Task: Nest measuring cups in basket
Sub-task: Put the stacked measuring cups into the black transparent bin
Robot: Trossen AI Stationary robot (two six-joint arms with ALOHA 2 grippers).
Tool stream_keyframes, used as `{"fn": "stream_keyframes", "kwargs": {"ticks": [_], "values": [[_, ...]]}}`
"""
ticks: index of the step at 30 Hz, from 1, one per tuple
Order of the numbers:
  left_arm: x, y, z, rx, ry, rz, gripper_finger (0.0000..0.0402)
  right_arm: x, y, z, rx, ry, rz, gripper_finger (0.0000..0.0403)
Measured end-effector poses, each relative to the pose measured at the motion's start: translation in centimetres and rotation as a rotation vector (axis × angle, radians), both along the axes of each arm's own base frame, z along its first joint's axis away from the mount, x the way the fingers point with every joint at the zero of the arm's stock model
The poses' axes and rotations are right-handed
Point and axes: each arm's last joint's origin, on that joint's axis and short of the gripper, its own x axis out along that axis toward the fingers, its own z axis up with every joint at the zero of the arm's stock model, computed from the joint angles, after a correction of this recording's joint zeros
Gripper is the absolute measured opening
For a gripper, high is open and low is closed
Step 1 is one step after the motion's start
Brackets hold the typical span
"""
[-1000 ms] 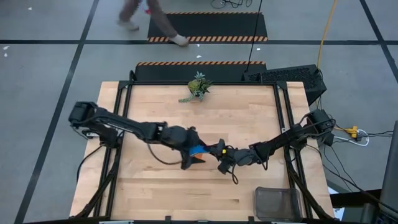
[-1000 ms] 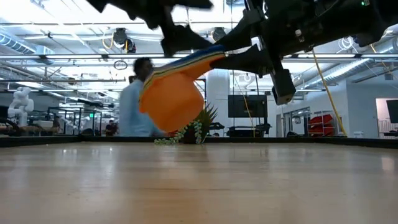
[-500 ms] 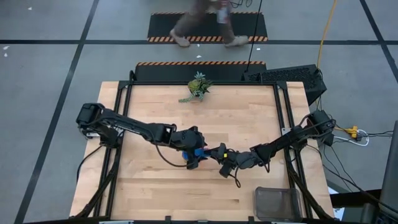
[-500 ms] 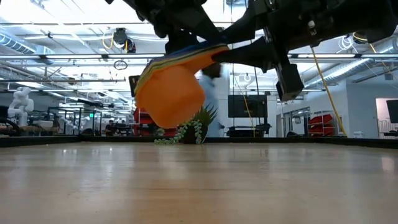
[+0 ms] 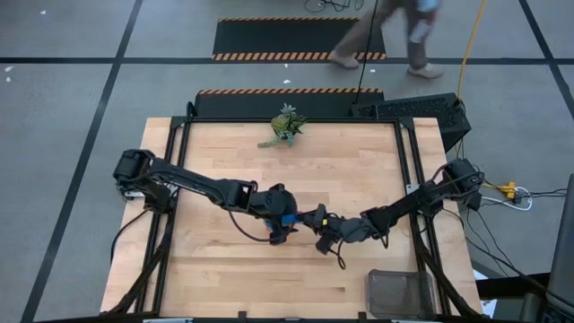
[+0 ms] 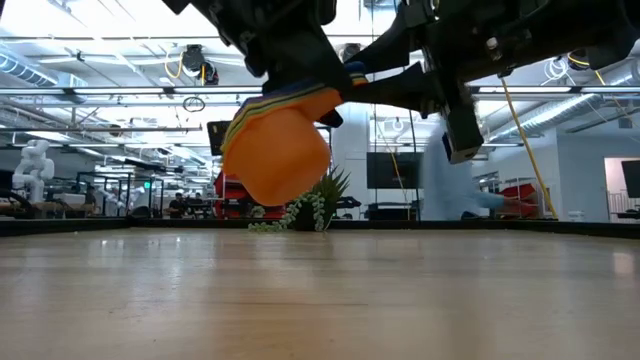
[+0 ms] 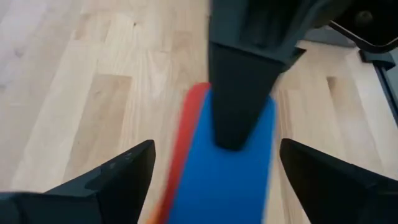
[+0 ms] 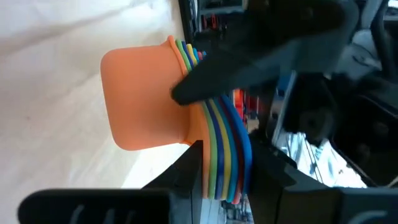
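Nested stack of measuring cups (image 6: 277,152) held above the table (image 5: 359,170) at frame centre, right gripper (image 5: 316,221) clamped on its handles, left gripper (image 5: 281,226) spread wide around the stack, wire-mesh basket (image 5: 400,292) lower right, plant sprig (image 5: 284,125) top centre.

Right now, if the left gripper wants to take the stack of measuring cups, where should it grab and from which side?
Probably the stacked flat handles, from the bowl end. The nested measuring cups hang above the table, held by the right gripper clamped on the handles. The left gripper is open astride them. The round orange bowl looks too wide and smooth to pinch.
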Motion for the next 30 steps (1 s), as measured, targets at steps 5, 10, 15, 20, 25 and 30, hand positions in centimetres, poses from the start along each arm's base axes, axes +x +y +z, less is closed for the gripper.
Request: {"fn": "stream_keyframes", "kwargs": {"ticks": [5, 10, 15, 20, 25, 30], "values": [[0.1, 0.0, -0.2, 0.003, 0.005, 0.004, 0.0295, 0.0, -0.2, -0.1, -0.002, 0.009, -0.026, 0.0075], [0.1, 0.5, -0.2, -0.015, 0.009, -0.007, 0.0215, 0.0, -0.2, -0.1, -0.002, 0.01, -0.021, 0.0075], [0.2, 0.9, -0.1, -0.042, 0.008, -0.044, 0.0156, 0.0, -0.2, -0.1, 0.005, 0.007, -0.021, 0.0075], [0.2, 1.1, -0.1, -0.045, 0.009, -0.047, 0.0156, 0.0, -0.3, -0.1, 0.002, 0.007, -0.026, 0.0075], [0.2, 1.0, -0.1, -0.059, 0.012, -0.061, 0.0156, 0.0, -0.3, -0.1, 0.002, 0.007, -0.026, 0.0075], [0.2, 0.9, -0.1, -0.063, 0.013, -0.063, 0.0156, 0.0, -0.2, -0.1, -0.001, 0.006, -0.022, 0.0077]]}}
